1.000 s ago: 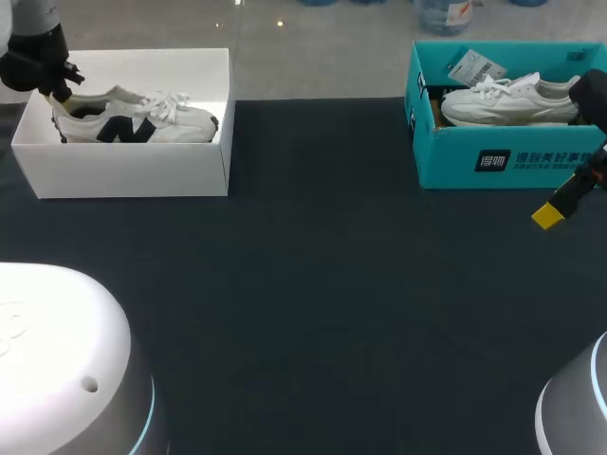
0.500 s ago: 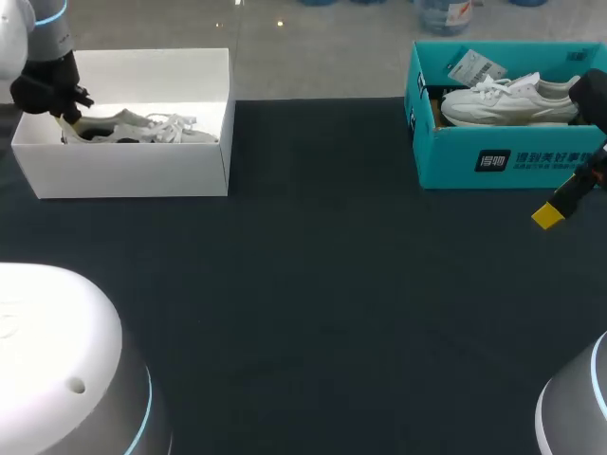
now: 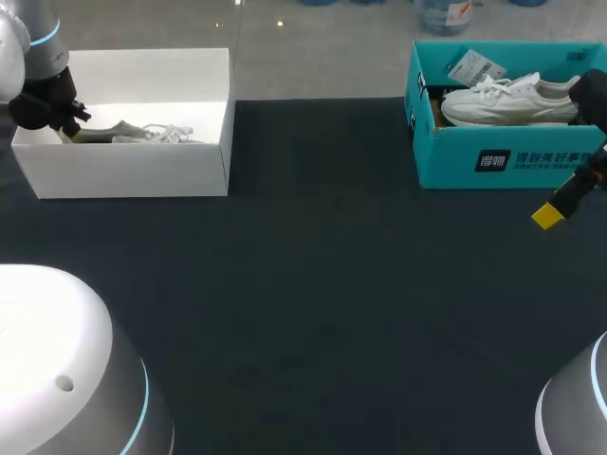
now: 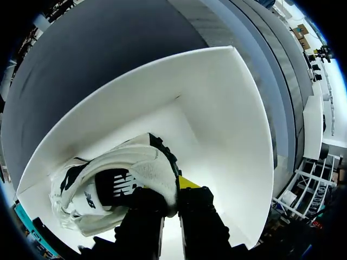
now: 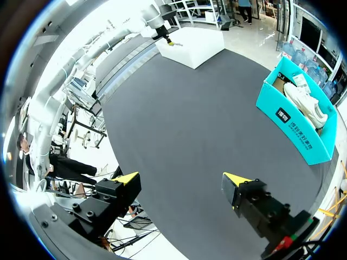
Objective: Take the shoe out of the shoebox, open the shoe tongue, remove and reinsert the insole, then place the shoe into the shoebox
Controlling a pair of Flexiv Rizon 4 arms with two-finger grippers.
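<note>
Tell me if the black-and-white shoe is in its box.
In: the shoe sits inside the white box, left gripper shut on its heel.

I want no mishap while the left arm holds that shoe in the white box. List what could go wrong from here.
1. The left gripper pinches only the heel of the shoe, so it may slip or roll over in the white shoebox.
2. The gripper sits near the box's end wall; a move could nudge the box.
3. The loose laces might snag.
</note>
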